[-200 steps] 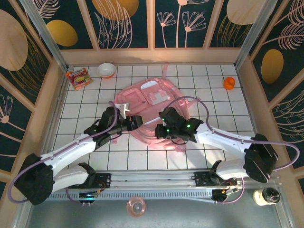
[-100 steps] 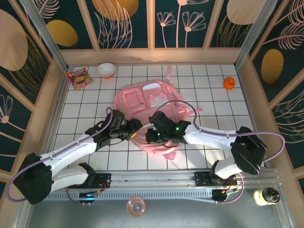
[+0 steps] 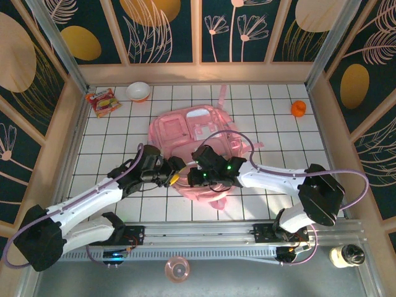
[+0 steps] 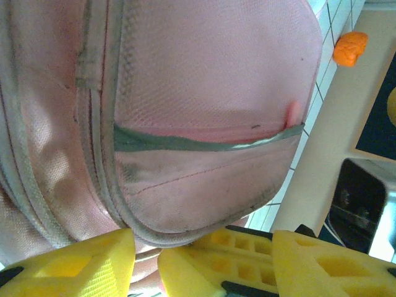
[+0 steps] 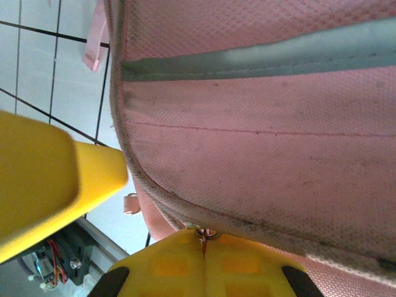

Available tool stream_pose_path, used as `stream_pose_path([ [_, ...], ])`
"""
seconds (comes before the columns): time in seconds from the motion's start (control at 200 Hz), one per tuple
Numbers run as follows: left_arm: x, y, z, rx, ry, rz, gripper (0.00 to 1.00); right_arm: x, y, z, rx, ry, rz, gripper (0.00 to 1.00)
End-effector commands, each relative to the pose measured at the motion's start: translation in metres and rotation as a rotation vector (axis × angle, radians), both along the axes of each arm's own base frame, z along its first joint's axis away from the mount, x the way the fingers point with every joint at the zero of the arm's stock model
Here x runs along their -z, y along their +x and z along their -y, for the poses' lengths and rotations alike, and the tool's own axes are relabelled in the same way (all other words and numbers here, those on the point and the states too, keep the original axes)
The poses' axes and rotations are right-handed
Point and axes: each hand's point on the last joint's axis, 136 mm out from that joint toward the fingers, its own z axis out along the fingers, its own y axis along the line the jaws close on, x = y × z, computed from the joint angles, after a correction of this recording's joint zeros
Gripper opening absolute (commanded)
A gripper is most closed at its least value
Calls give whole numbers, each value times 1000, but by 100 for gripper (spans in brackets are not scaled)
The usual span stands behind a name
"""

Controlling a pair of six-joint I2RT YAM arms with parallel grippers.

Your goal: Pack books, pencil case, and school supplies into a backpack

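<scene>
Snack packet point(image 3: 102, 101); white bowl point(image 3: 138, 91); orange object point(image 3: 299, 109)

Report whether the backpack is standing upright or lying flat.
Lying flat. From above, the backpack spreads wide across the table, front side up, with a strap trailing on the tiles.

We note a white tiled table top point(image 3: 278, 117) with dark grid lines, evenly lit. Dark wall panels point(image 3: 167, 28) printed with pale leaves and gold ovals stand from 9 through 12 to 3 o'clock, framed in light wood point(image 3: 198, 73). A metal rail point(image 3: 198, 230) lies at 6 o'clock.
</scene>
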Motion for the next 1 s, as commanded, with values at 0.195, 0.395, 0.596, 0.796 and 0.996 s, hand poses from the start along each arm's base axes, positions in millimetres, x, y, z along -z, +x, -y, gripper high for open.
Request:
stream_pose_path([
  [0.195, 24, -10, 1, -26, -6, -134, 56, -36, -4, -31, -59, 151, 42, 0],
  [0.395, 34, -1, -7, -96, 28, -128, 15, -27, -2, -6, -48, 65, 59, 0],
  [0.596, 43, 10, -45, -142, 149, -85, 0, -1, 19, 67, 1, -144, 66, 0],
  [0.796, 40, 17, -70, -149, 247, -42, 0, 10, 46, 132, 42, -239, 75, 0],
  [0.996, 34, 23, -72, -160, 237, -18, 0, 1, 52, 127, 25, -190, 72, 0],
])
